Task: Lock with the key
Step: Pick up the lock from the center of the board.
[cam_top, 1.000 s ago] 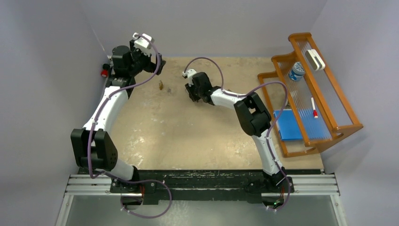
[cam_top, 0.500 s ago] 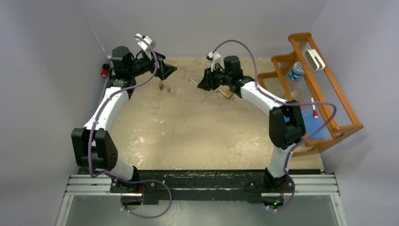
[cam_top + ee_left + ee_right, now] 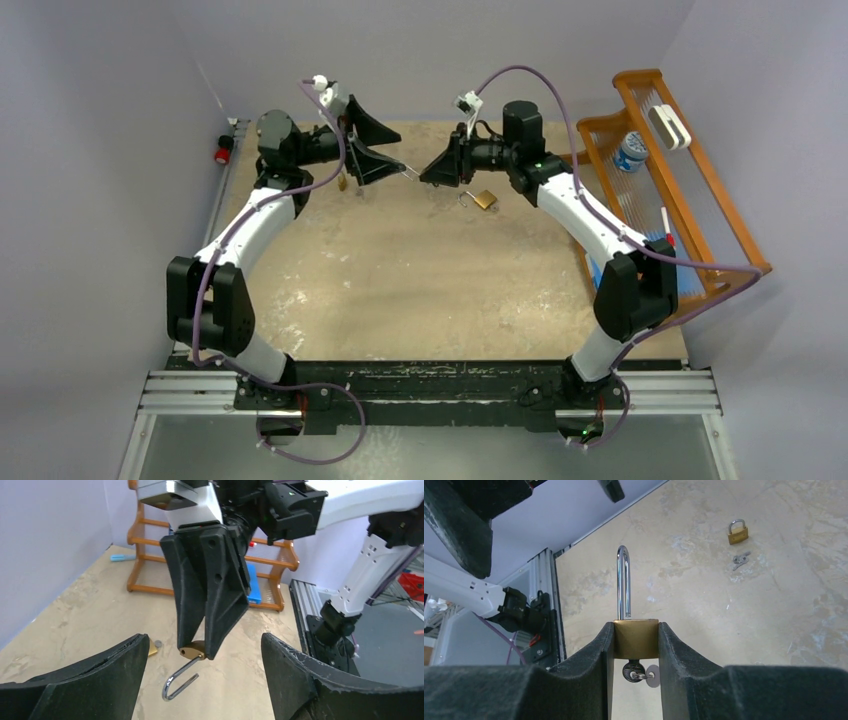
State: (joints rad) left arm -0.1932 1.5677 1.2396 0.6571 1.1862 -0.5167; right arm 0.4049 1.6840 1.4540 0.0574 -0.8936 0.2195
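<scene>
1. The right gripper is clamped on the brass body of the held padlock. Its shackle is swung open and one key sits in the keyhole. The lock is up in the air over the far middle of the table.
2. The left gripper faces it with fingers spread wide and nothing between them. The shackle tip is just in front.
3. I count three padlocks. The second padlock lies under the right arm. The third padlock lies near the left gripper, with loose keys beside it.
4. One wooden rack on the right holds four things: a bottle, a white block, a marker and a blue pad.
</scene>
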